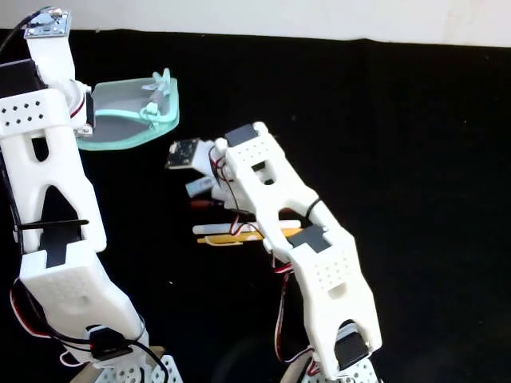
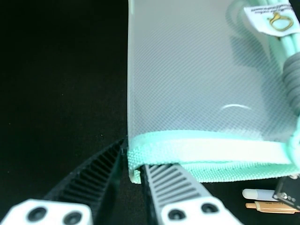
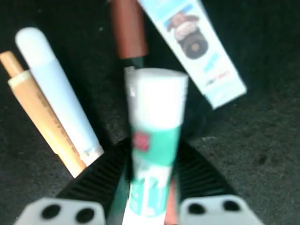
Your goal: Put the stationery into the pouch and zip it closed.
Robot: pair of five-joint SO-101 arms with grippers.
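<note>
From above, we see the mint pouch (image 1: 132, 112) at the bench's (image 1: 415, 159) far left, pens (image 1: 217, 230) mid-bench. Left wrist: the left pincer (image 2: 133, 164) pinches the pouch's zipper-edge corner. Right wrist: the right pincer (image 3: 152, 154) grips a white-and-green tube (image 3: 157, 108) above the pens.

You count one pouch (image 2: 197, 79), one white pen (image 3: 56, 89), one orange pen (image 3: 42, 122), one red-brown pen (image 3: 127, 30), one green-white tube (image 3: 154, 136), one printed packet (image 3: 192, 47).

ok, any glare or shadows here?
Left wrist view: one curved highlight on the mesh pouch, pinched by the left gripper. High view: sheen on it too; no shadows read on the black table. Right wrist view: no glare on the green-and-white tube in the right gripper.
</note>
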